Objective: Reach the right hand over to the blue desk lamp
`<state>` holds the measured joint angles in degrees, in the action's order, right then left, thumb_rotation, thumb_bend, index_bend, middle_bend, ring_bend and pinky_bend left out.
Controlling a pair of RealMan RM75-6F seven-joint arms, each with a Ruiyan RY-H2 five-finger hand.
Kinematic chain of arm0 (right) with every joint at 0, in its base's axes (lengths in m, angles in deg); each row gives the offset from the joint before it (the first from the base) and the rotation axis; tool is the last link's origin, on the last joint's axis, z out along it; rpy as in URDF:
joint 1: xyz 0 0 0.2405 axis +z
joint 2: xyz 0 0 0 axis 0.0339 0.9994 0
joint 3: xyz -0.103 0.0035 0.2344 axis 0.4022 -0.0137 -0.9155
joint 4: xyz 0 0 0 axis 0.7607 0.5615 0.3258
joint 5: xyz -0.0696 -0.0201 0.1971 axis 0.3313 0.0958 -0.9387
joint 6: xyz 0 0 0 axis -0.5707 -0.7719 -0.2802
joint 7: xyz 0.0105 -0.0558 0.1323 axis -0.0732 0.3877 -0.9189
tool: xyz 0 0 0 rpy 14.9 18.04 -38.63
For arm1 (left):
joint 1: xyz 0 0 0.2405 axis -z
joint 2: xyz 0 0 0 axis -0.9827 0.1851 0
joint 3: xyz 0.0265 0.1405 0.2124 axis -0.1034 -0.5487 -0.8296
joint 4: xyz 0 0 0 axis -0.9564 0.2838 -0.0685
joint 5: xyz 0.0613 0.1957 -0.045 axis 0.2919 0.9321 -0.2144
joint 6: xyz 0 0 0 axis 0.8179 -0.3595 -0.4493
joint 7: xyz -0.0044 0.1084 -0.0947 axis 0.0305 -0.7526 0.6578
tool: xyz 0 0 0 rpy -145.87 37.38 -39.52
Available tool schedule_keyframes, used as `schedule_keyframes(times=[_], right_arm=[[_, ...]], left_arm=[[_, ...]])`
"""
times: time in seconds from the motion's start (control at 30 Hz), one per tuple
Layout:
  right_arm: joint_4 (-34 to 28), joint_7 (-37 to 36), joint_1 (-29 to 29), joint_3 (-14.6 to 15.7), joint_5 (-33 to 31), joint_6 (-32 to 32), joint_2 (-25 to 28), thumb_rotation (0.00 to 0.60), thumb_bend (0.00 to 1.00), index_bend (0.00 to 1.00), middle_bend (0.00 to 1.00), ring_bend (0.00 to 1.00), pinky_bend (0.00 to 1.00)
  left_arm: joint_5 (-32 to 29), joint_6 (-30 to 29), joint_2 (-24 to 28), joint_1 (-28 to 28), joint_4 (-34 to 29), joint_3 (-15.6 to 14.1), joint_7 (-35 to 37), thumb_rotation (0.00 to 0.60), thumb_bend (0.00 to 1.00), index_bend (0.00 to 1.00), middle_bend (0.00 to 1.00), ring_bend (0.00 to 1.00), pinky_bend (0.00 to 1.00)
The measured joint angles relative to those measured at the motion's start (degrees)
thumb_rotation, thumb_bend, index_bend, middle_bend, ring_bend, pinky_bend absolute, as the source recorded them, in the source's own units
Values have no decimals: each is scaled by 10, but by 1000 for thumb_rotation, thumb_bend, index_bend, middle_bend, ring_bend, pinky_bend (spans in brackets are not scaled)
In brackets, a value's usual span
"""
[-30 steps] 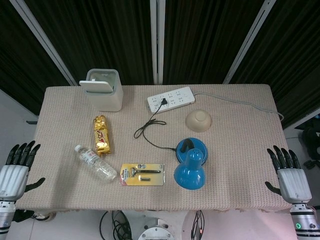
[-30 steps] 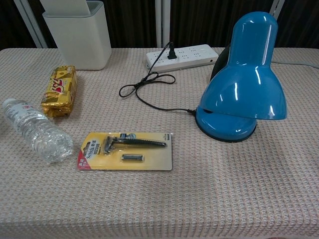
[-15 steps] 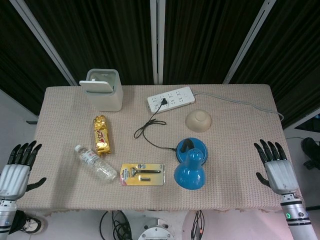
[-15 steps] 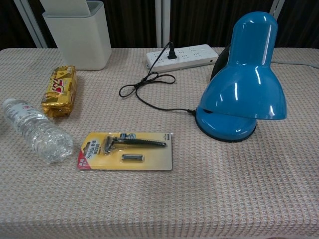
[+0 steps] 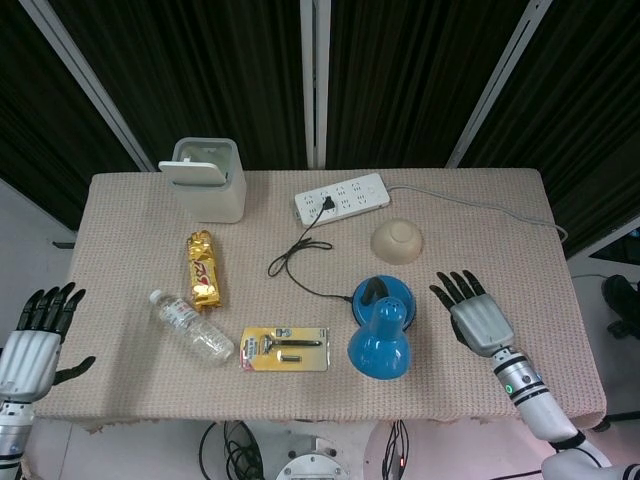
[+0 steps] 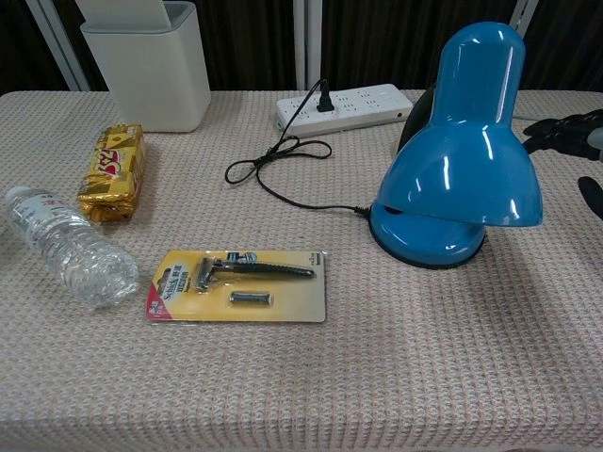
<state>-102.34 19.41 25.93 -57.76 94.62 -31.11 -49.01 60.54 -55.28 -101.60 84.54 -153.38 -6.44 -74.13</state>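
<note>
We are partway through the reach, by our judgement: the right robot hand (image 5: 478,318) is over the tabletop (image 5: 120,230) on the lamp's side, but it does not yet touch the blue desk lamp (image 5: 381,328), so the last stretch across to the lamp is left to do. Seen from the head view, the right robot hand hangs over the beige woven cloth with its dark fingers (image 5: 455,289) spread apart and pointing away from us toward the far edge, holding nothing. The lamp stands near the front middle of the tabletop, its round base on the cloth and its glossy blue shade tipped toward our near edge; its black cord (image 5: 300,262) runs away from the base to a white power strip (image 5: 342,198) at the back. The lamp lies to the left of our right robot hand, near it but with a clear strip of bare cloth between the two. In the chest view the lamp fills the right of the scene and only the dark fingertips of the right robot hand show at the right edge, just beyond the shade and level with it, not touching. Our left robot hand (image 5: 32,340) waits off the front left corner of the tabletop, its fingers apart and empty, well apart from the lamp. To finish, we judge the right robot hand must travel leftward until it is at the shade or base.
</note>
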Motion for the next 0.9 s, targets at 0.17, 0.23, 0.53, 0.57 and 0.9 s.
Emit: schedule_keyframes(times=[0.17, 0.23, 0.53, 0.57, 0.9], right_arm=[[12, 16, 16, -1, -14, 20, -28, 568, 778, 191, 0, 0, 0], [17, 20, 22, 0, -17, 25, -38, 568, 778, 192, 0, 0, 0], [33, 31, 42, 3, -27, 39, -73, 561, 781, 196, 0, 0, 0], [35, 31, 43, 4, -27, 38, -76, 560, 782, 197, 0, 0, 0], [41, 30, 46, 14, -24, 29, -83, 556, 790, 247, 0, 0, 0]], left_arm=[[-1, 1, -1, 0, 2, 0, 2, 600, 6, 0, 0, 0, 0], [-1, 0, -1, 0, 3, 0, 3, 600, 5, 0, 0, 0, 0], [-1, -2, -1, 0, 4, 1, 3, 600, 5, 0, 0, 0, 0], [-1, -2, -1, 0, 4, 1, 3, 600, 6, 0, 0, 0, 0], [0, 1, 0, 1, 5, -1, 6, 600, 7, 0, 0, 0, 0]])
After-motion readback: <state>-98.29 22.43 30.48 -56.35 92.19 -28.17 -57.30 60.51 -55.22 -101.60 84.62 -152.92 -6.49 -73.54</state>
